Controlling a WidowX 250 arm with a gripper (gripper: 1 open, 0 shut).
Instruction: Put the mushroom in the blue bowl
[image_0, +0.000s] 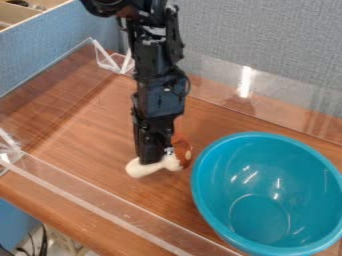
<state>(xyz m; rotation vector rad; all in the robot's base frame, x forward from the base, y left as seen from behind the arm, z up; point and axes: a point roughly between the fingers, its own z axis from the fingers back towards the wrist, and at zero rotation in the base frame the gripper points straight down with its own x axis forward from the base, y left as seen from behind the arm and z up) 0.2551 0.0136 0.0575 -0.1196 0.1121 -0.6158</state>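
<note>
The black metal pincer (164, 150) is clenched on the small toy mushroom with cream stem and orange-brown cap (150, 167), whose long axis points across the brown wooden desk (94, 125) towards the glossy teal-blue plastic bowl (267, 190), just beside its cap end.

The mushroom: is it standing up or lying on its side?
On its side: the mushroom lies along the tabletop, pale stem pointing left, orange-brown cap at the right, by the bowl.
</note>
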